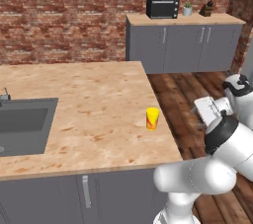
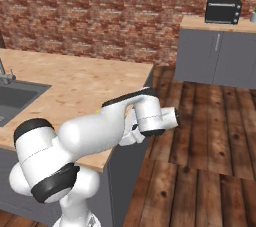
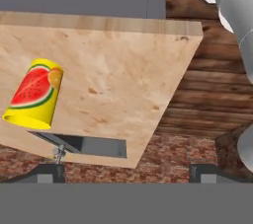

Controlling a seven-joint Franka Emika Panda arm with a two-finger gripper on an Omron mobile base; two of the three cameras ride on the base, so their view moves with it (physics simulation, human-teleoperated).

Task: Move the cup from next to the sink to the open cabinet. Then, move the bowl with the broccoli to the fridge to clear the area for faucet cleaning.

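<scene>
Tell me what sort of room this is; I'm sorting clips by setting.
A rendered kitchen, most likely: a dark sink set into a light wood countertop, a faucet beside it, and a black microwave on grey cabinets against a brick wall.

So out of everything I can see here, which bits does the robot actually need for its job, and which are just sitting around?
Part of the job:
- cup, yellow, standing on the wooden counter near its right edge
- sink, set into the counter's left side
- faucet, behind the sink

Just sitting around:
- microwave on the far grey cabinets
- small potted plant beside it
</scene>
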